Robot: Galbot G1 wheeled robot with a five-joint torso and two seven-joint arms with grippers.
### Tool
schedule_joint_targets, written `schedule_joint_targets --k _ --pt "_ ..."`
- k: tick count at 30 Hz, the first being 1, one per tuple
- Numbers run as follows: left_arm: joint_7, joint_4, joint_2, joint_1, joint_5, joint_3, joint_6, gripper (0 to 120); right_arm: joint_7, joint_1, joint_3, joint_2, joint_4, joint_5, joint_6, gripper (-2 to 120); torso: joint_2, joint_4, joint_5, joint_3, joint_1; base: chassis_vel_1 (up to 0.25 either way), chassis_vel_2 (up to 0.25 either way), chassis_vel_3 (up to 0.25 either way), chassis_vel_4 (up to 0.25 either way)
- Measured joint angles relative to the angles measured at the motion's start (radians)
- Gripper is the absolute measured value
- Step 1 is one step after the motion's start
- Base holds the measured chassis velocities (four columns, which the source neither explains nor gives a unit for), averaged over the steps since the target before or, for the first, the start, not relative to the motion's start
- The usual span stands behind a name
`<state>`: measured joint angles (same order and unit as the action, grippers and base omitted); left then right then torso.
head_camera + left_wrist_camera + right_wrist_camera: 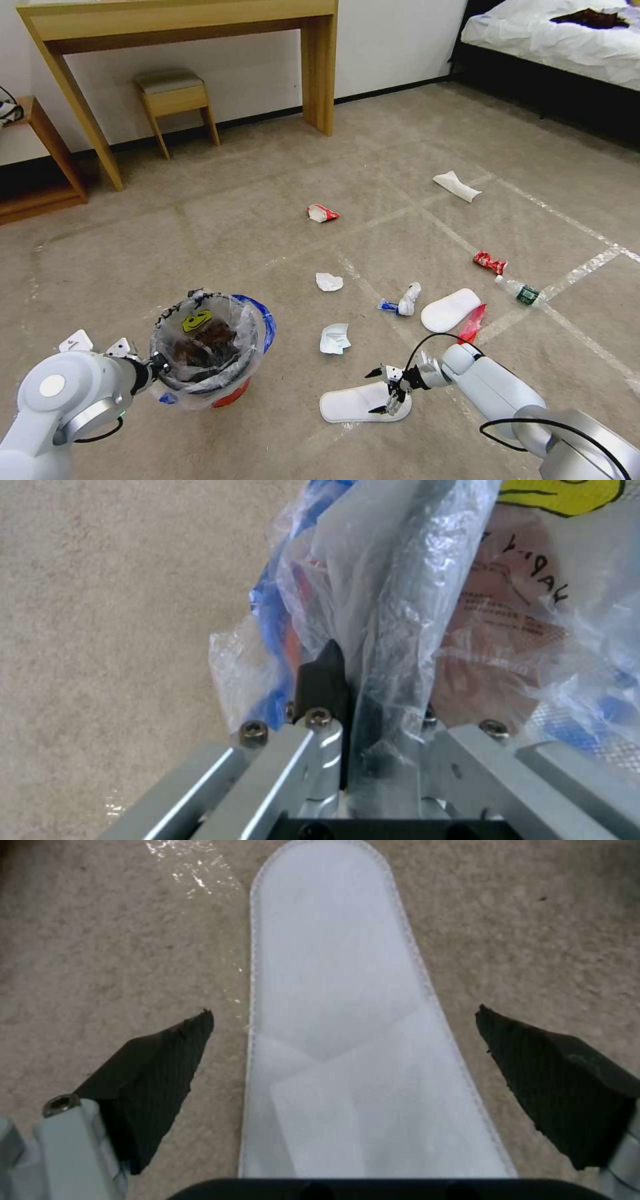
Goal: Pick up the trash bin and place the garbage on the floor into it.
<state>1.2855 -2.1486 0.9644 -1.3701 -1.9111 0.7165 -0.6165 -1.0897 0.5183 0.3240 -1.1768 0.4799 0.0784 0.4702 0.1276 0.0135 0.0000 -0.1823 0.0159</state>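
The slipper [357, 403] lies flat on the carpet, bottom centre; right gripper [389, 393] straddles it, fingers apart, and may slide off it. Left gripper [155, 368], clamped on the bin [207, 350] rim, could tip it.

**Carpet and its litter**

Beneath me the floor [220, 220] is beige-brown carpet crossed by shiny tape lines [567, 220]. Nearest me a white slipper [357, 403] lies flat, a second slipper [450, 310] farther off to my right, touching a red wrapper [472, 325]. Between them sit crumpled paper [333, 338], another white wad [329, 282] and a white roll [408, 299] with a blue end. Beyond lie a red packet [490, 262], a small bottle [523, 292] with a green label, a red-and-white wrapper [322, 213] and, near the bed, a folded white piece [456, 186]. By the wall a desk [187, 27] and a stool [175, 100] stand on the carpet.
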Motion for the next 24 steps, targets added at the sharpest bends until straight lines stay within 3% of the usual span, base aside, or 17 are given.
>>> schedule_joint_targets --k 24 --pt "-0.003 -0.011 0.004 -0.001 0.011 -0.002 0.001 4 0.010 0.015 -0.079 -0.010 -0.080 -0.027 -0.008 100 0.000 0.0001 0.0000 0.000 0.000 0.000 0.000 0.000 0.000"
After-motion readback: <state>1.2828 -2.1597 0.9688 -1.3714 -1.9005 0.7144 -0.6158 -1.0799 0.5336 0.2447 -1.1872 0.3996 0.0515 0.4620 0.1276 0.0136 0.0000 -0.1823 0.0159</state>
